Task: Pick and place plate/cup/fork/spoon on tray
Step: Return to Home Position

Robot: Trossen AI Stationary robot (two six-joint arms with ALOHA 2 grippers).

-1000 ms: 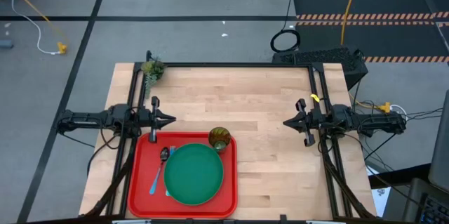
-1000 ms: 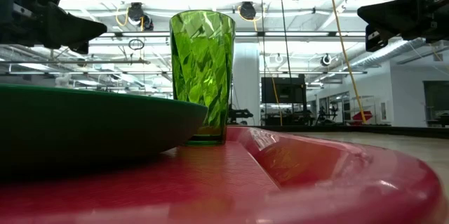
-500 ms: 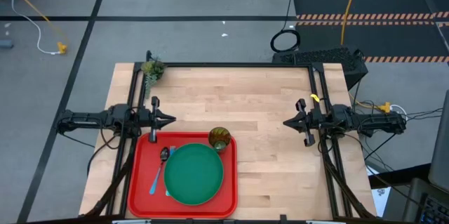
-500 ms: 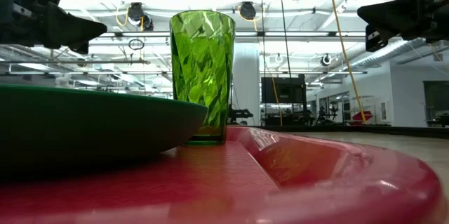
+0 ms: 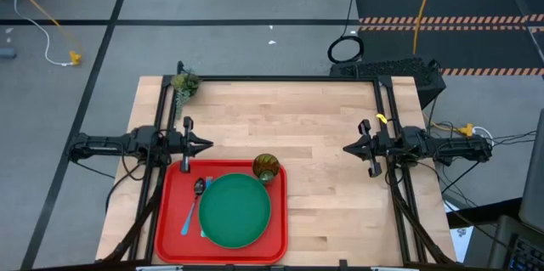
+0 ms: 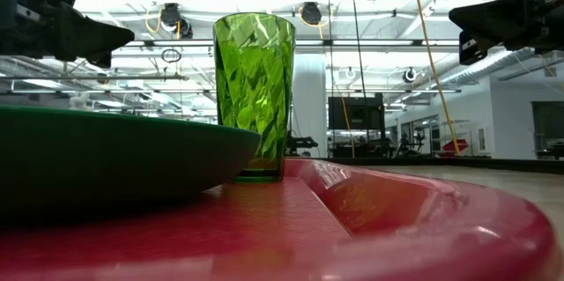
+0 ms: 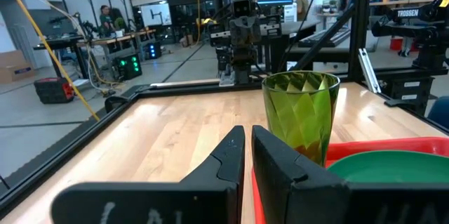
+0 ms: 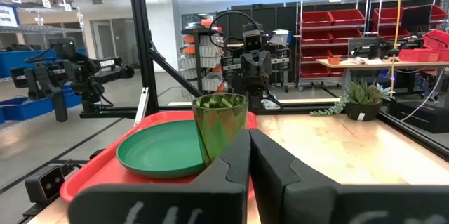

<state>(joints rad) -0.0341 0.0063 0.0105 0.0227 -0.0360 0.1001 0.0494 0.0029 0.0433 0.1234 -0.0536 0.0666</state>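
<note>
With both arms parked at the table's sides, left gripper (image 5: 206,144) and right gripper (image 5: 348,147) have fingers together (nothing held). Between them, nearer the left: tray (image 5: 277,235) carrying plate (image 5: 235,211), cup (image 5: 266,167), spoon (image 5: 199,189), fork (image 5: 189,217).

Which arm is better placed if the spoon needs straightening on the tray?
Probably left. The left gripper hovers just beyond the tray edge nearest the spoon; the right gripper waits across the table.
</note>
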